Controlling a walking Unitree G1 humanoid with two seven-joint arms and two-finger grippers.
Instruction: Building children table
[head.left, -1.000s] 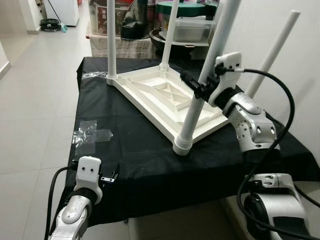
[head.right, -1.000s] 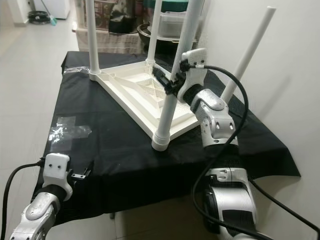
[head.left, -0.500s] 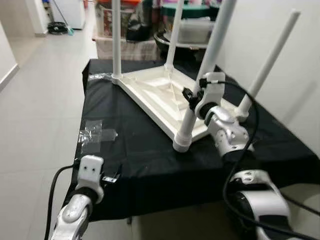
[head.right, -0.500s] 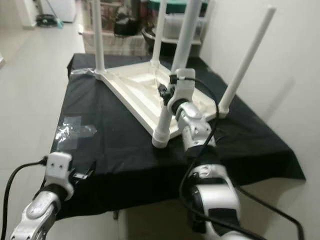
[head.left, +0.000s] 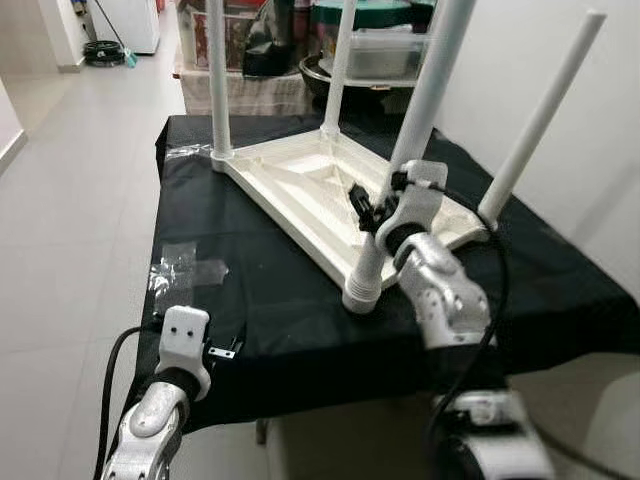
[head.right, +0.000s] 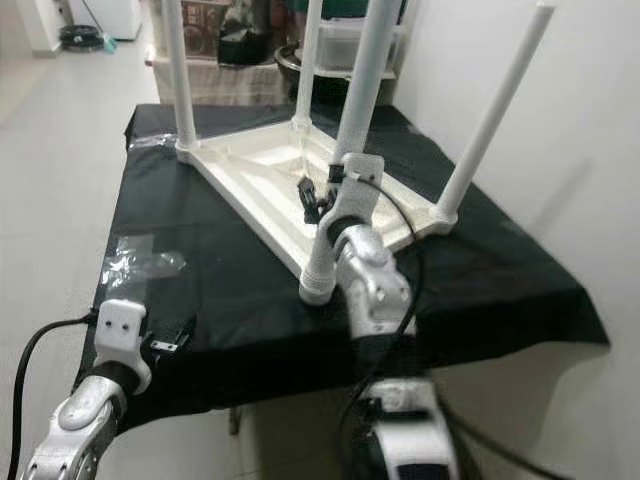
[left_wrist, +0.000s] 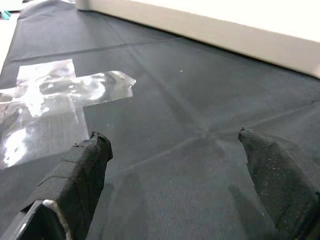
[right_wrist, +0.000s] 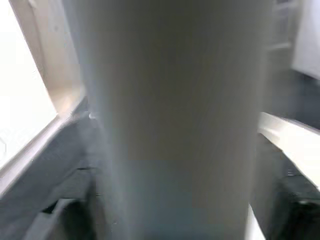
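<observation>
A white children's table (head.left: 300, 180) lies upside down on a black cloth (head.left: 270, 300), its legs pointing up. My right gripper (head.left: 372, 203) is open around the near leg (head.left: 420, 90), a little above the leg's base collar (head.left: 361, 292). In the right wrist view that leg (right_wrist: 170, 115) stands between the fingers (right_wrist: 65, 215). My left gripper (head.left: 224, 350) hovers open and empty just above the cloth at its front left edge. In the left wrist view the left gripper (left_wrist: 172, 139) faces the white table's rim (left_wrist: 210, 30).
Crossed strips of clear tape lie on the cloth left of the white table. Boxes and pots (head.left: 370, 50) crowd the space behind. A wall (head.left: 600, 200) rises close on the right, and tiled floor (head.left: 70, 200) spreads to the left.
My right gripper has moved down the near leg, closer to its base. The head camera has shifted. The left gripper stays where it was.
</observation>
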